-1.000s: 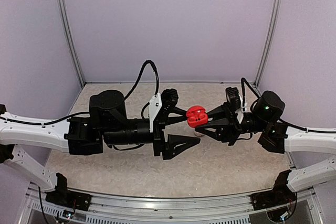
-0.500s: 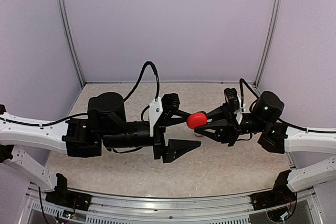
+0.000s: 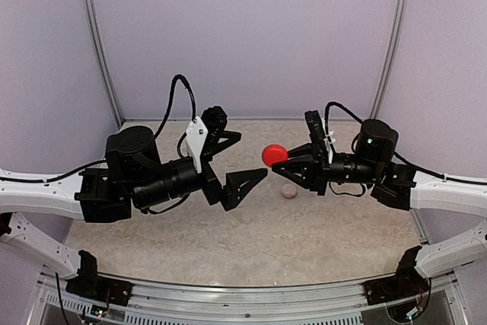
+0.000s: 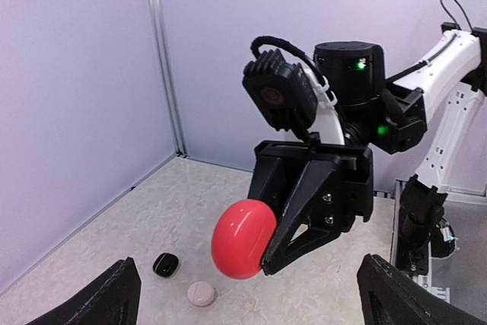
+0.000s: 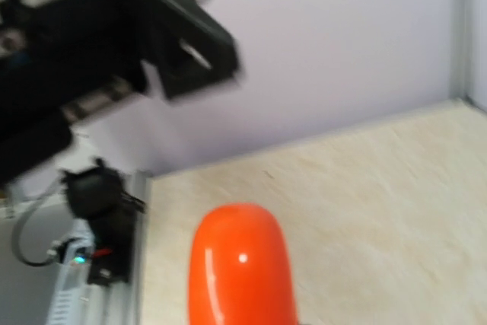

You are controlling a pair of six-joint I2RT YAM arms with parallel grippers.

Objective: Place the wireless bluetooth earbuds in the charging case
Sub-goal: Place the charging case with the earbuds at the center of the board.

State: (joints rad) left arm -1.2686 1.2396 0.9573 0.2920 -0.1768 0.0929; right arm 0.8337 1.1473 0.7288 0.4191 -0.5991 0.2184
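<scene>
Speckled beige counter (image 3: 228, 249) below; glossy red rounded charging case (image 3: 274, 154), open a second ago, is shut now, aloft in the right jaws. Left jaws backed off, wide open, empty. Red's probably done; small black case (image 4: 166, 264) lies on the counter.

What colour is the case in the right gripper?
Red-orange case, plain and glossy, held by the right gripper; clearest in the left wrist view.

A beige speckled worktop (image 3: 304, 241) lies inside plain lilac walls (image 3: 243, 36), with aluminium corner posts (image 3: 100, 43) and a metal rail (image 3: 243, 300) along the near edge.
</scene>
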